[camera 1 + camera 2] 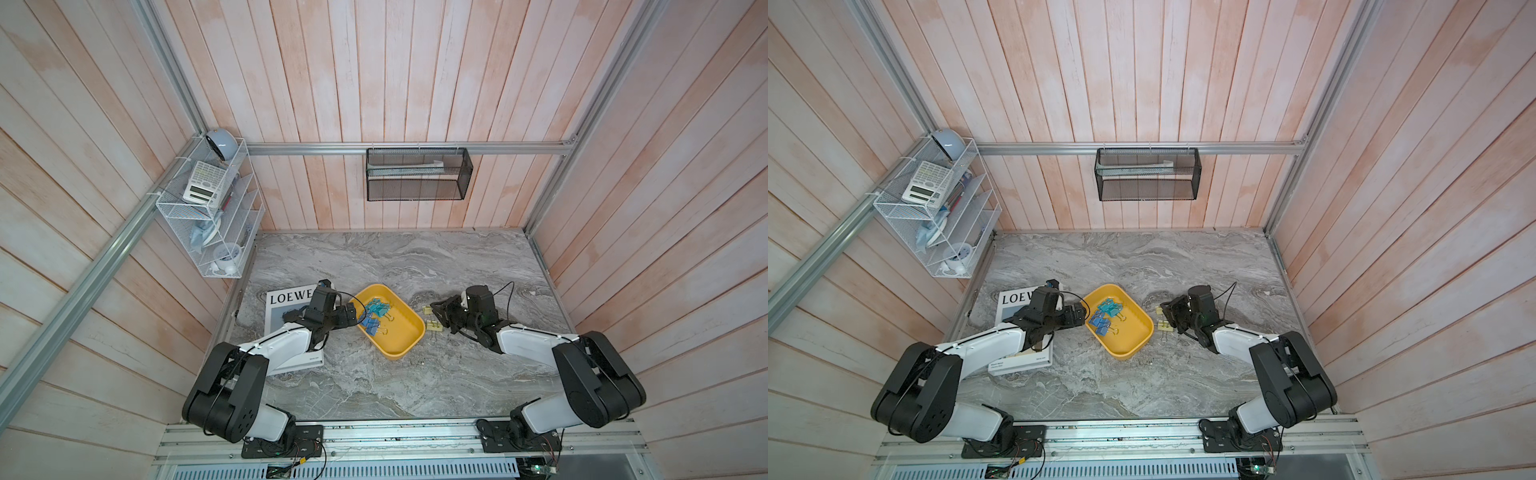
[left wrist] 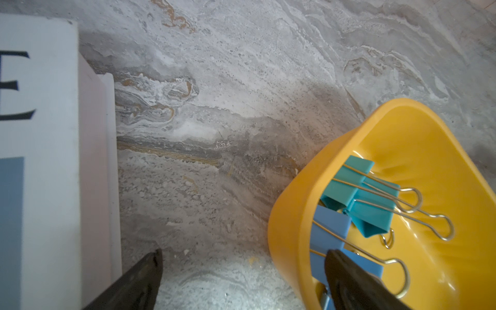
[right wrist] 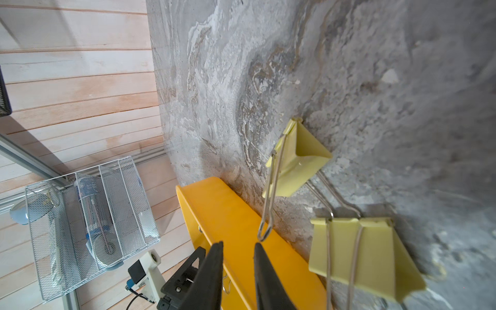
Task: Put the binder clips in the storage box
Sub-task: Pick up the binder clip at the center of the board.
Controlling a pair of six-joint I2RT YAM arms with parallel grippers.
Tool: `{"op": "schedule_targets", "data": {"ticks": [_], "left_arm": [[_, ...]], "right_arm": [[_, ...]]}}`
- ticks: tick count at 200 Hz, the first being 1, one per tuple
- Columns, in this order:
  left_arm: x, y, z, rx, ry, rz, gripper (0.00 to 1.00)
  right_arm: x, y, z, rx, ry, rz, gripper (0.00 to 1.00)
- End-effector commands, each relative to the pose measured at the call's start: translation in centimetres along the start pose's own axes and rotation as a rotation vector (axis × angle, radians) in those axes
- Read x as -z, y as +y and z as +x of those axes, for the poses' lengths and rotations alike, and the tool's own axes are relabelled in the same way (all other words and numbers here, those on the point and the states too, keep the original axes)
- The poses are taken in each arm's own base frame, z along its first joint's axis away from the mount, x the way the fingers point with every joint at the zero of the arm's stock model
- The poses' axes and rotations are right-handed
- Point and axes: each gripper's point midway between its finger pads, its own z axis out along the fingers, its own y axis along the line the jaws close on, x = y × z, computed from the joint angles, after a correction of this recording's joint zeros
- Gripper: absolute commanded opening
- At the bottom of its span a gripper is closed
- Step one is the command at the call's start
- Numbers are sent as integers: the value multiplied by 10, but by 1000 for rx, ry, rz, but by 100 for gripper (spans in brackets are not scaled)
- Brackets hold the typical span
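Observation:
The mustard-yellow storage box (image 1: 405,353) sits mid-table. In it lie teal binder clips (image 1: 379,308) and blue binder clips (image 1: 371,325), seen close in the left wrist view as teal (image 2: 357,198) and blue (image 2: 330,230). Two pale yellow binder clips (image 1: 427,309) (image 1: 433,327) lie on the table just right of the box. My left gripper (image 1: 352,318) is wide open, one finger over the box wall (image 2: 295,201), the other over bare table. My right gripper (image 3: 239,244) stands narrowly open and empty. Its tips are just short of a pale yellow clip's (image 3: 298,161) wire handle, with the other clip (image 3: 362,255) beside it.
A LOEWE magazine (image 1: 286,303) lies under the left arm, left of the box. A white wire rack (image 1: 212,208) hangs on the left wall and a black mesh basket (image 1: 417,174) on the back wall. Marbled grey tabletop (image 1: 395,257) stretches behind the box.

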Motion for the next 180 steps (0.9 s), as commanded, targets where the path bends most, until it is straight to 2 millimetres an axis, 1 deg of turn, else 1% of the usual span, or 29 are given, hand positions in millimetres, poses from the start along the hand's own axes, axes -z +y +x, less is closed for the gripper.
{"op": "schedule_targets", "data": {"ticks": [1, 29, 51, 132, 156, 180], "left_arm": [[-1, 1, -1, -11, 2, -4, 100], [-2, 2, 0, -13, 4, -5, 100], [-3, 2, 0, -9, 5, -4, 100], [-2, 2, 0, -12, 4, -8, 100], [-2, 2, -1, -13, 3, -8, 100], [-2, 2, -1, -16, 3, -10, 100]], "right_arm": [[-4, 1, 0, -9, 14, -5, 25], [0, 0, 2, -5, 15, -8, 25], [3, -3, -2, 6, -5, 14, 25], [-8, -7, -8, -7, 1, 23, 25], [-12, -12, -11, -14, -1, 36, 24], [-13, -8, -16, -12, -3, 30, 24]]}}
